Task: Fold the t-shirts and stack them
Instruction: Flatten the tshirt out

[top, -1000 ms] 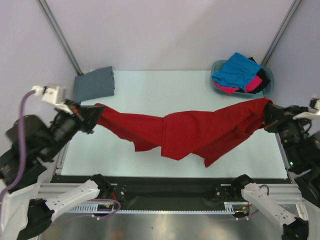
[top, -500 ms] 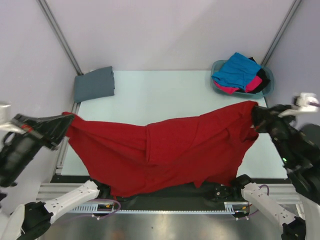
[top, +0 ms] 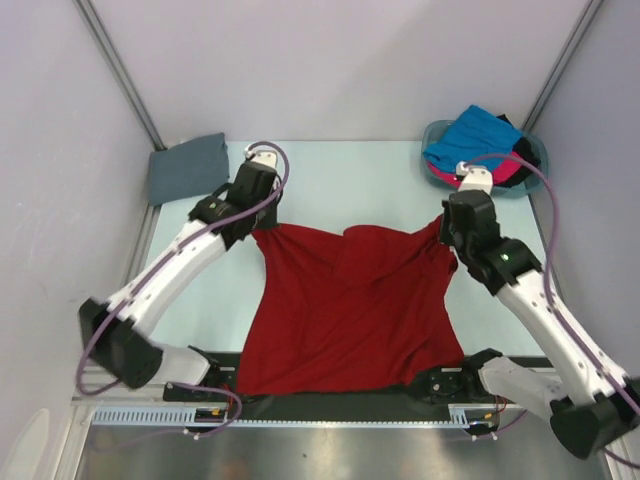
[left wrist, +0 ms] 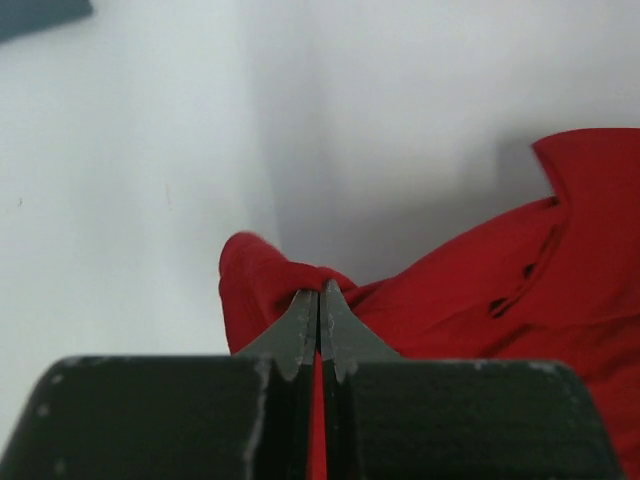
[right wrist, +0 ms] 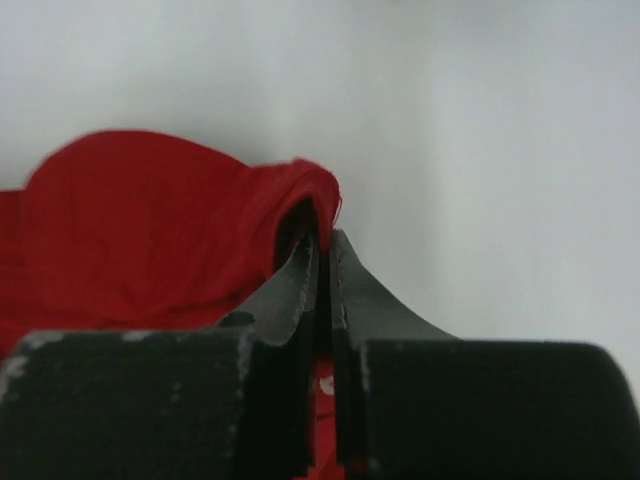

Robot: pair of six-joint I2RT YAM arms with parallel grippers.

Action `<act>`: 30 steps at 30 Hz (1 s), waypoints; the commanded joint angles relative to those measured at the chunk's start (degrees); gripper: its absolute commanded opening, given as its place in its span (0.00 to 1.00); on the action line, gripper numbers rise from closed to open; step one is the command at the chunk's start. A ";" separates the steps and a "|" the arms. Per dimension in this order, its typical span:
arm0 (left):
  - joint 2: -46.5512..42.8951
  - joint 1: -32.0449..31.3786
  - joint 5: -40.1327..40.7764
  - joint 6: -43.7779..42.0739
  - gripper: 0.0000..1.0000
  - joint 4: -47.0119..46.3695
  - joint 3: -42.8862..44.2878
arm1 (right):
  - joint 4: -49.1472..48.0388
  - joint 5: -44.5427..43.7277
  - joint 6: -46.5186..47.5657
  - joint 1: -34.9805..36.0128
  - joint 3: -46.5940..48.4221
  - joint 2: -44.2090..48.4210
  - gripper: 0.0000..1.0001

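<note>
Both left claw (left wrist: 320,293) and right claw (right wrist: 322,240) pinch the rumpled red t-shirt (top: 350,310).

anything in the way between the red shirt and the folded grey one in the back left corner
No loose object lies between them: only bare table separates the red shirt from the folded grey shirt. The left gripper, shut on the red shirt's far-left corner, and its arm hang over that stretch.

I see my right tool (right wrist: 322,245) clamped on a bunched edge of the deep red cloth t-shirt (right wrist: 140,230), pale table (right wrist: 480,120) beyond.
</note>
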State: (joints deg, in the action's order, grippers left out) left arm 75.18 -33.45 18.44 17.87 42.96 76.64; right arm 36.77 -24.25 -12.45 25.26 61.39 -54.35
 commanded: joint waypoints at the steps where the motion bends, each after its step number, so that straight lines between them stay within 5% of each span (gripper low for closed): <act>1: 5.99 6.27 -0.77 -1.26 0.00 -9.55 -1.05 | -9.09 -6.33 -1.60 -0.82 -1.36 -5.84 0.00; 13: 36.42 16.30 -1.03 -5.91 0.00 -17.90 14.13 | -20.41 -14.07 -4.08 -6.09 7.42 -33.17 0.00; 20: 47.42 20.62 -5.86 -8.28 0.01 -19.39 25.13 | -16.93 -17.31 -6.27 -9.52 14.98 -47.24 0.00; 21: 47.87 21.23 -6.48 -8.64 0.17 -19.23 26.01 | -16.82 -19.93 -6.71 -9.61 15.95 -48.04 0.02; 22: 48.39 21.41 -6.48 -9.16 0.40 -17.92 26.80 | -17.61 -19.18 -4.28 -9.87 16.05 -48.65 0.15; 23: 48.22 21.50 -5.79 -9.43 0.72 -17.91 26.81 | -17.61 -17.78 -3.90 -10.05 16.48 -48.83 0.44; 27: 43.40 21.50 -4.02 -9.61 0.99 -20.10 21.03 | -17.43 -14.08 -2.76 -10.40 18.68 -46.03 0.70; 30: 38.83 21.50 -6.65 -8.47 1.00 -20.81 18.29 | -18.58 -8.37 -0.56 -10.49 19.73 -41.73 0.78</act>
State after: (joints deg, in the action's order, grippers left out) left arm 121.19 -11.64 13.56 9.43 24.53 96.79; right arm 21.04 -36.32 -14.96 14.96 77.49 -102.28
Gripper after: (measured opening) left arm 0.994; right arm 0.756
